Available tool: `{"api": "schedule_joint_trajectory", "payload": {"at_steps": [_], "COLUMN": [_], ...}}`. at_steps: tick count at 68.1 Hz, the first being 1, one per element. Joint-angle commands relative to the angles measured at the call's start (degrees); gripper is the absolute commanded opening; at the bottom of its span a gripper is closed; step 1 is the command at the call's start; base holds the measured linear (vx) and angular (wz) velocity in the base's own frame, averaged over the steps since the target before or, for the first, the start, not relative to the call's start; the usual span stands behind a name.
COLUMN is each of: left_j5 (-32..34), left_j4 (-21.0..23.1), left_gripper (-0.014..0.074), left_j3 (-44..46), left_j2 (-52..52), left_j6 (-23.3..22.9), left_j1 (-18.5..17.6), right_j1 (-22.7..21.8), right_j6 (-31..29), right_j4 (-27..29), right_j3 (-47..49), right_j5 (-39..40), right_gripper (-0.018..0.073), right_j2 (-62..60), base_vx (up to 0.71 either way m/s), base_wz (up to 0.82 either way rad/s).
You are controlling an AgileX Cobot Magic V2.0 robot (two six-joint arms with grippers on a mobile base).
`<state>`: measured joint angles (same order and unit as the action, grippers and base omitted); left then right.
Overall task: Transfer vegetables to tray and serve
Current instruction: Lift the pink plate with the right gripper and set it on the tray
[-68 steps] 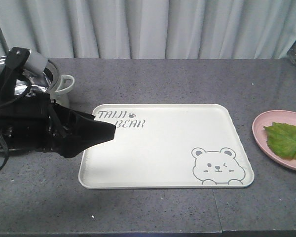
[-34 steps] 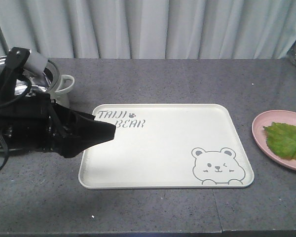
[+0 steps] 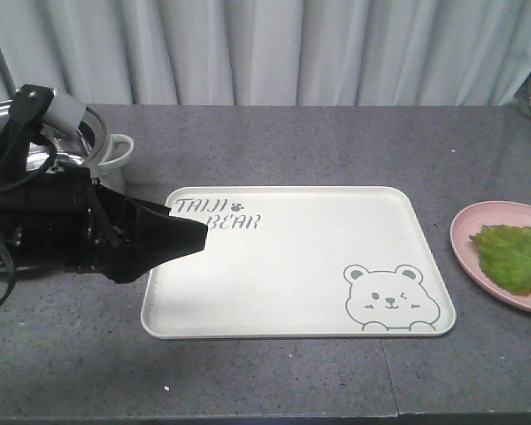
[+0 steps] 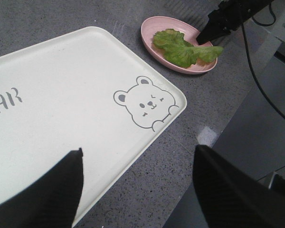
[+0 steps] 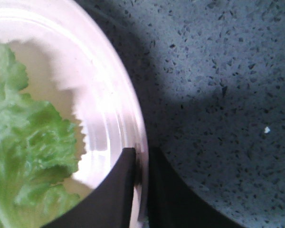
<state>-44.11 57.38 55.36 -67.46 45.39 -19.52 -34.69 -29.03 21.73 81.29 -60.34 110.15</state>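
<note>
Lettuce (image 3: 513, 257) lies on the plate (image 3: 465, 232) at the frame's right edge, apart from the tray (image 3: 301, 266) at centre. The right gripper (image 5: 141, 152) clamps the plate's rim. The left gripper (image 4: 137, 151), jaws wide apart, hovers over the tray's left edge.

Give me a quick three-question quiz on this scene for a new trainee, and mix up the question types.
1. True or false: the lettuce lies on the tray.
2. The fingers of the right gripper straddle what? A: tray edge. B: plate rim. C: pot handle.
3. Fill in: the jaws of the left gripper stand ___.
Key: 1 false, it lies on the plate; 2 B; 3 open.
</note>
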Motion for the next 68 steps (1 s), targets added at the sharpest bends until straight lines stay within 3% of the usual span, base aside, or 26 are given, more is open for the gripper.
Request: {"api": "schedule_joint_trajectory", "payload": {"at_steps": [1,14,45,52,68], "left_j5": [1.0,1.0,1.0,1.0,1.0], "left_j4": [3.1,3.1,3.1,3.1,3.1], "left_gripper": [0.0485,0.0485,0.0485,0.0485,0.0485], "left_j3": [1.5,1.5,1.5,1.5,1.5], "left_j2": [0.9,0.9,0.9,0.9,0.9], "left_j6": [0.0,0.0,0.0,0.0,0.0], "left_j1": [-0.4,-0.4,-0.4,-0.4,-0.4], "right_j1": [-0.1,-0.1,0.9,4.4,18.0], "right_j6": [-0.3,0.0,-1.1,-0.6,3.5], "right_j4": [0.0,1.4,15.8,15.7,12.4], "right_j3": [1.7,2.3,2.3,2.3,2.3], "right_j5": [-0.1,-0.2,-1.9,-2.1,-2.1], "right_gripper": [-0.0011,-0.0007,-0.0004,-0.0004,-0.0003], "right_j2": [-2.7,-5.4,-15.1,-15.8,-15.8], "base_vx": [0.00,0.00,0.00,0.00,0.00], "base_wz": [0.00,0.00,0.00,0.00,0.00]}}
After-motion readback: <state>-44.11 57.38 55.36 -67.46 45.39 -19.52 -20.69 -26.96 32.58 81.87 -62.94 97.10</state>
